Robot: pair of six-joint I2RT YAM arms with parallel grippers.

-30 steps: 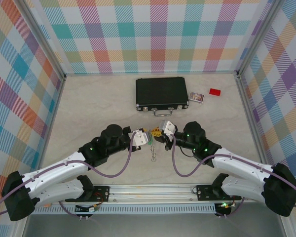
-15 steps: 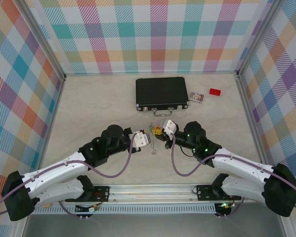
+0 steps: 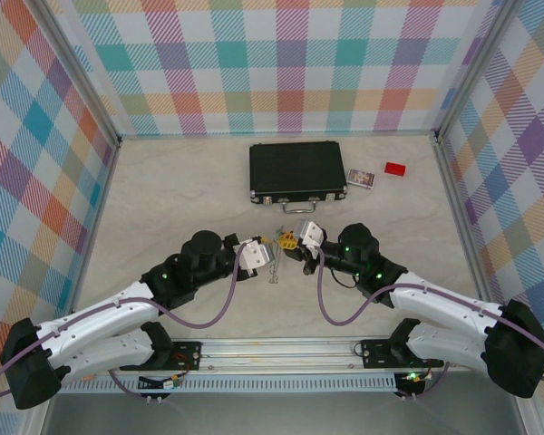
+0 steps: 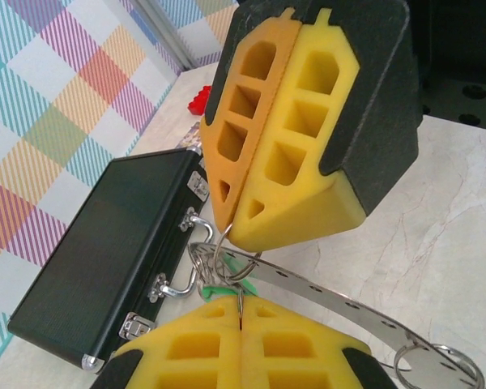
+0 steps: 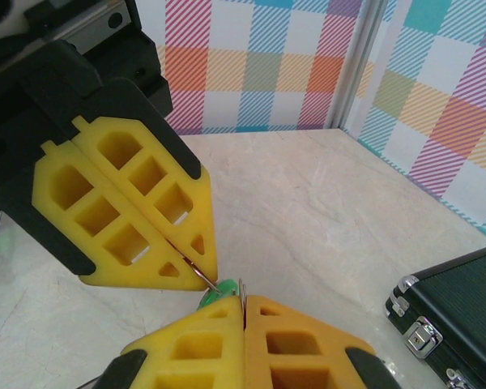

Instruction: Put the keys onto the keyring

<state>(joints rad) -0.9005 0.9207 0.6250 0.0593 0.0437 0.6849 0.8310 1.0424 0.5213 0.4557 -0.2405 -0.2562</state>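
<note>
Pinching tip-to-tip, left gripper (image 4: 239, 306) clamps the keys (image 4: 217, 289), right gripper (image 5: 243, 304) clamps the keyring (image 4: 324, 301); black case (image 4: 105, 259) sits closed.

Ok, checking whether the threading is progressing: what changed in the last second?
The left gripper shifted slightly toward its own side, and the hanging keyring drew up closer to it. Nothing was let go. The right gripper, black case and red block stayed put; both grippers stay shut, tips meeting at the green key.

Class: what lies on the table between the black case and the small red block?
In the top view, a small flat printed packet lies there, close to the black case, with bare tabletop between it and the red block.
</note>
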